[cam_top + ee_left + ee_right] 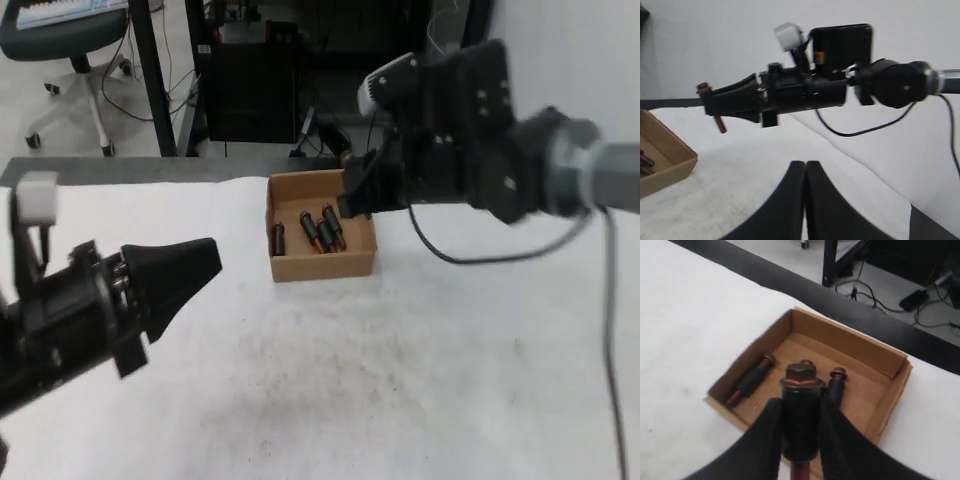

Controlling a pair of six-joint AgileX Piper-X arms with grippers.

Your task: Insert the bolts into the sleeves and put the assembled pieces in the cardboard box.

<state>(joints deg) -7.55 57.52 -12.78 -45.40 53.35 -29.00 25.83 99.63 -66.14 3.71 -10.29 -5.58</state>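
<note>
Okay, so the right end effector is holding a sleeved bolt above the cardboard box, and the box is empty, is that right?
Not quite. The right end effector does hold a sleeved bolt above the cardboard box, but the box is not empty: the high view shows several assembled pieces lying in it.

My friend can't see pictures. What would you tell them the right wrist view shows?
The right gripper holds a bolt in a black sleeve between its jaws, over an open cardboard box. Inside the box lie a first finished piece and a second finished piece. The box sits on a white bench.
</note>
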